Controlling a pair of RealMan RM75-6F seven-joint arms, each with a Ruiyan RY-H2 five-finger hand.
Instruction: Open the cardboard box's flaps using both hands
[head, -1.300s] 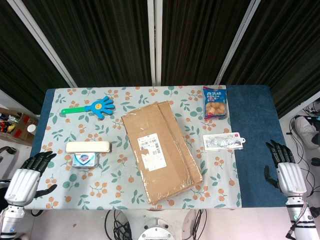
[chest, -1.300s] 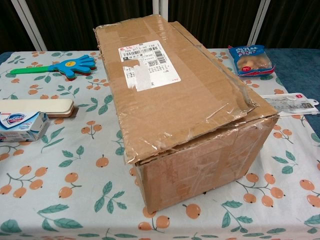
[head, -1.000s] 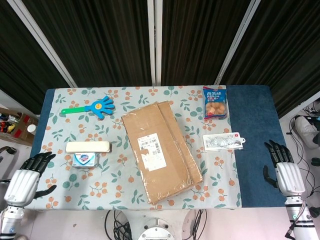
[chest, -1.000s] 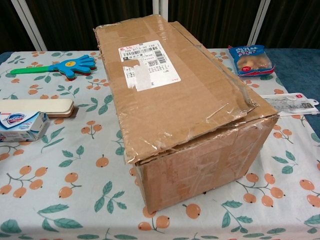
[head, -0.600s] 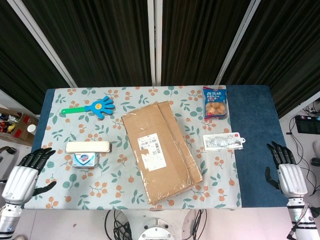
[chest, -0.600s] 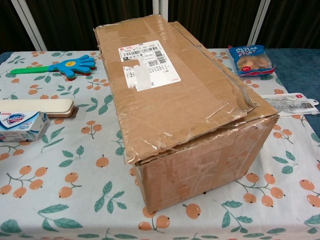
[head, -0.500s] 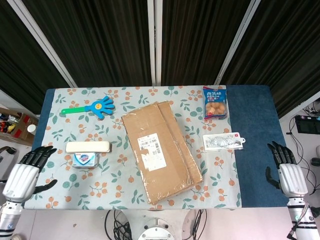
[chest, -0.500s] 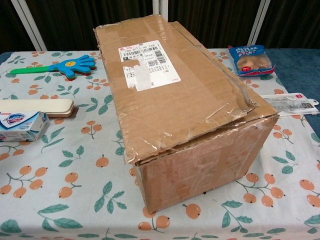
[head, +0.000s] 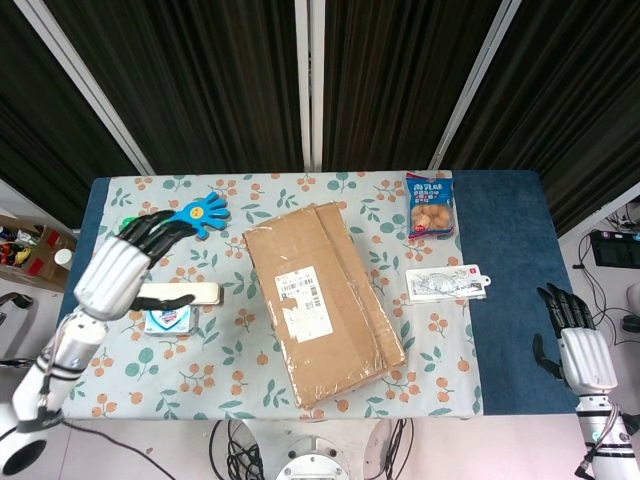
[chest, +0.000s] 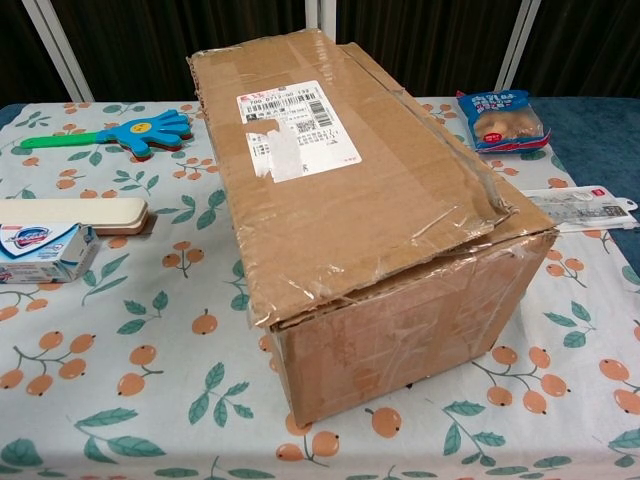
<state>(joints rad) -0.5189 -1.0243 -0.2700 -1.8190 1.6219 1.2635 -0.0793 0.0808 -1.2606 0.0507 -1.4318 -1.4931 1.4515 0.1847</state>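
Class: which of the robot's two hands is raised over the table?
The left hand, fingers spread above the tablecloth; the right hand hangs lower, over the table's right end.

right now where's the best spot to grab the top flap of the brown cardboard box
Probably the near end of the brown cardboard box's top flap, at the torn front edge, which already stands slightly off the box's front wall, leaving a gap. Come from the robot's side and hook fingers under that lifted lip, then pull up. Clear tape still crosses the right corner, so it may resist there.
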